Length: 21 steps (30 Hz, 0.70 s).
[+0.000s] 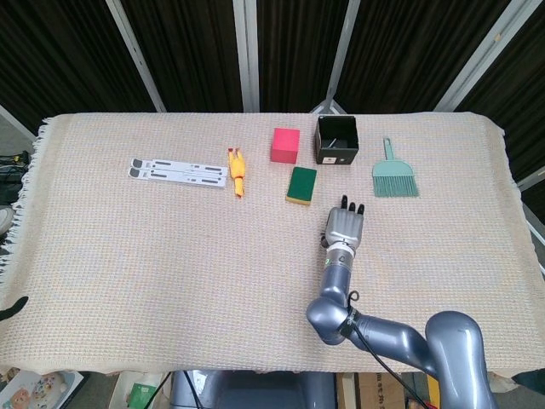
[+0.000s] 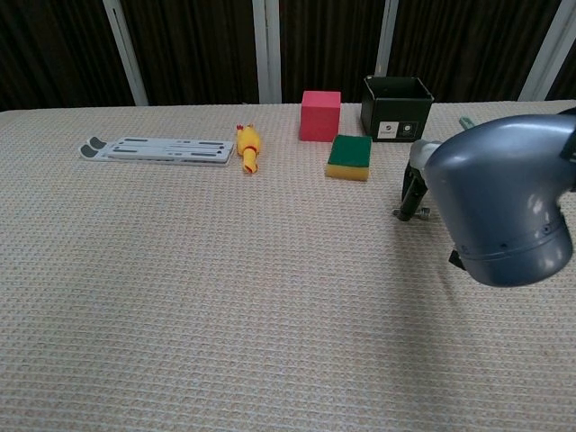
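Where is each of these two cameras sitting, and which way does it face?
Head view: high above the near edge, looking steeply down on the whole table; shows the right arm and right hand.
Chest view: low at table height, facing the far curtain; the arm's elbow looms close.
Shared: right hand, sponge, black box.

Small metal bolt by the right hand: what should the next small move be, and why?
Probably close the fingers on the bolt. The right hand is down at the cloth with dark fingertips right at it, but no grip shows yet.
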Each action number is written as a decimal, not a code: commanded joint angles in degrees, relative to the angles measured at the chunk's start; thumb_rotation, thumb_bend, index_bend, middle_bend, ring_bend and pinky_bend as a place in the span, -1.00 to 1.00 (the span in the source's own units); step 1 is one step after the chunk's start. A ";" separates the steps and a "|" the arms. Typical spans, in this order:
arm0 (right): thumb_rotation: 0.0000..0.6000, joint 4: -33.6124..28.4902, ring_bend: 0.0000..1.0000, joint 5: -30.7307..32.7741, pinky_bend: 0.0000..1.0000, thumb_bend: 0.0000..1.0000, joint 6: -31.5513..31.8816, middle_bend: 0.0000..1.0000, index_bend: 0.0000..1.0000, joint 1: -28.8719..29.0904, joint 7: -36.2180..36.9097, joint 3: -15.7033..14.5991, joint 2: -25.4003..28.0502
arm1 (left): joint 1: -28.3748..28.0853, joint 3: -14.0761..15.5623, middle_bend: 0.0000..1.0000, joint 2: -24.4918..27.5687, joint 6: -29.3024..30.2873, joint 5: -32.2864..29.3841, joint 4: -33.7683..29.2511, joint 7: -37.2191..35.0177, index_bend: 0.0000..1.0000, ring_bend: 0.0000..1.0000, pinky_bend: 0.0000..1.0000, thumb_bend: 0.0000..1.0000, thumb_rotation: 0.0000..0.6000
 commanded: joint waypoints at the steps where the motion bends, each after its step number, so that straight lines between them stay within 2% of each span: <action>1: 1.00 0.32 -0.81 -0.16 -0.95 -0.40 -0.61 -0.95 0.04 -0.35 -0.11 0.30 -0.16 | -0.01 0.02 -1.00 -0.08 0.07 0.02 -0.06 0.22 -0.76 -1.00 -1.00 -0.53 1.00; 21: 1.00 2.46 -0.79 -1.82 -0.93 -0.34 -1.86 -0.90 0.12 -0.97 -1.45 1.72 -1.90 | 0.02 -0.12 -1.00 0.02 0.25 -0.28 -0.04 -0.22 -0.76 -1.00 -1.00 -0.53 1.00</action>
